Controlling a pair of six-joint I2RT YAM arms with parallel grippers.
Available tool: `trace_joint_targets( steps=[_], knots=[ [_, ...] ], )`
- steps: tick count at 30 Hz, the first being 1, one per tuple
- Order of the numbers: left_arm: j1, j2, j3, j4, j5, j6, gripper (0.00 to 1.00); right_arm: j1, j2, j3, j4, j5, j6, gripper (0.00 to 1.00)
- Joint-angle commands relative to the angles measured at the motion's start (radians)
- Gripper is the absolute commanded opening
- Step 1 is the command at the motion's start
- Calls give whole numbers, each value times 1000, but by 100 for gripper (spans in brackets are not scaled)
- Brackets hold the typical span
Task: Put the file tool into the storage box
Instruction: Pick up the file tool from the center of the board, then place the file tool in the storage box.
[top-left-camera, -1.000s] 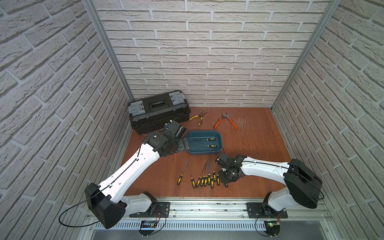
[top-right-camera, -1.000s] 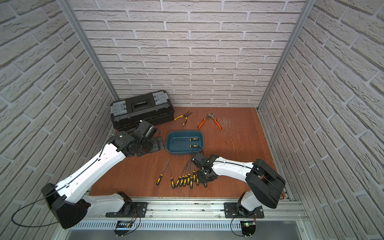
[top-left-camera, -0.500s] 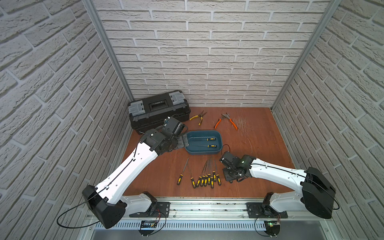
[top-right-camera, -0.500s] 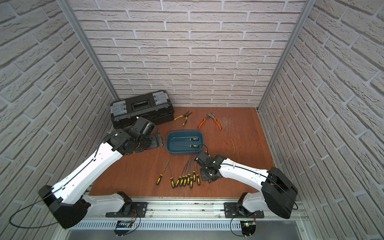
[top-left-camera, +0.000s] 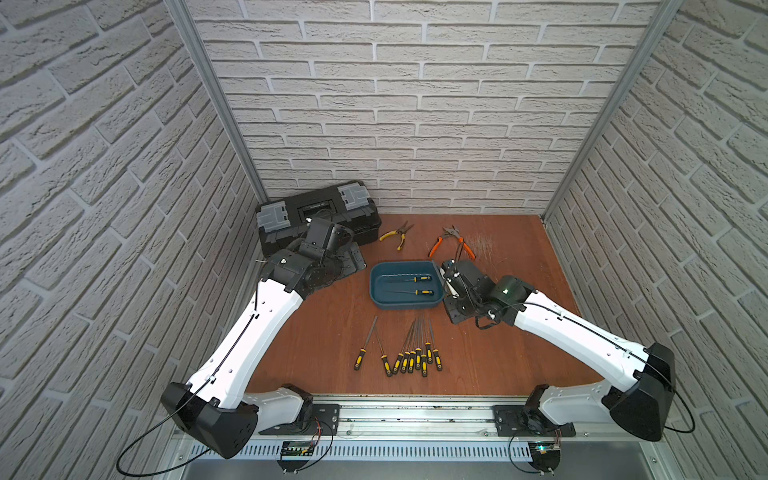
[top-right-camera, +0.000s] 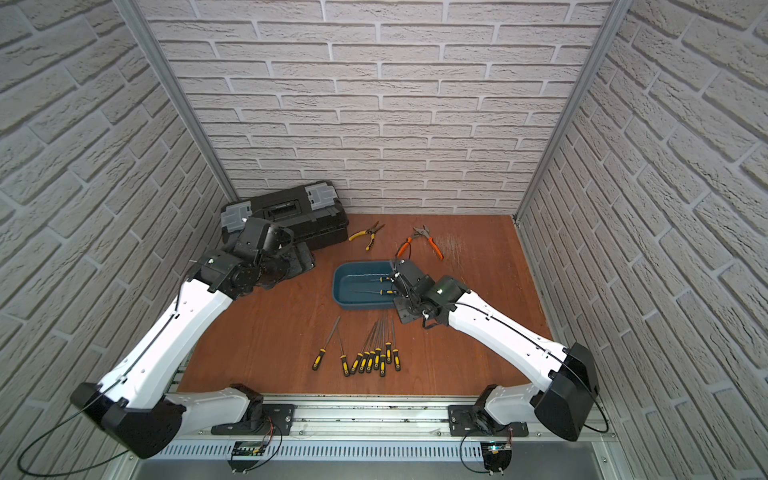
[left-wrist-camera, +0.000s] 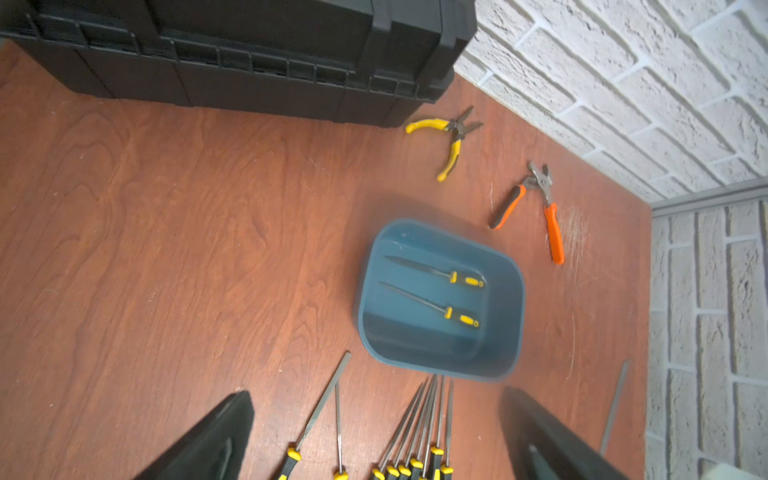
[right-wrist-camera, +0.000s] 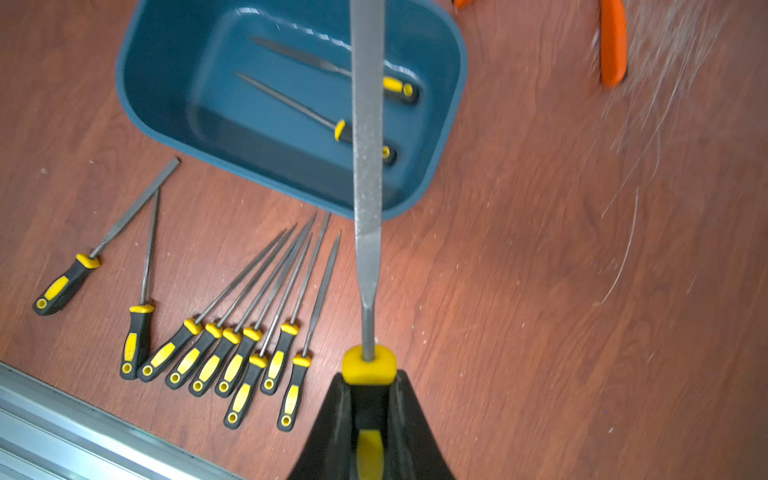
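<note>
I count twelve slim steel files with black-and-yellow handles. Nine files (right-wrist-camera: 168, 351) lie on the reddish wooden table (top-left-camera: 324, 332), and one file (right-wrist-camera: 367, 166) is up in the air. The other two (left-wrist-camera: 432, 272) are in the one shallow teal-blue plastic tub (left-wrist-camera: 513, 316) with rounded corners.

There is one big black plastic toolbox (top-left-camera: 365, 224) with two grey latches (top-left-camera: 272, 218) on its lid.

There are two pairs of pliers, a yellow-handled pair (left-wrist-camera: 455, 129) and an orange-handled pair (left-wrist-camera: 555, 237).

There are two white-and-black robot arms, the left arm (top-left-camera: 257, 332) and the right arm (top-left-camera: 573, 332).
</note>
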Motion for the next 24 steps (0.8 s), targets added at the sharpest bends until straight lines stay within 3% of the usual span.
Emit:
trace_joint_targets(
  steps=[1, 5, 12, 17, 24],
  knots=[
    [30, -35, -14, 0, 38, 37, 98, -42, 64, 93, -10, -74, -274, 7],
    [44, -34, 12, -94, 24, 83, 98, -72, 172, 212, 8, -183, -462, 7],
    [67, -16, -5, -129, 40, 99, 98, -76, 391, 380, 28, -252, -713, 6],
    [78, 53, 72, -165, 35, 128, 98, -77, 514, 446, 42, -237, -790, 5],
    [132, 92, 111, -196, 68, 175, 98, -75, 584, 381, 143, -102, -840, 4]
  ],
)
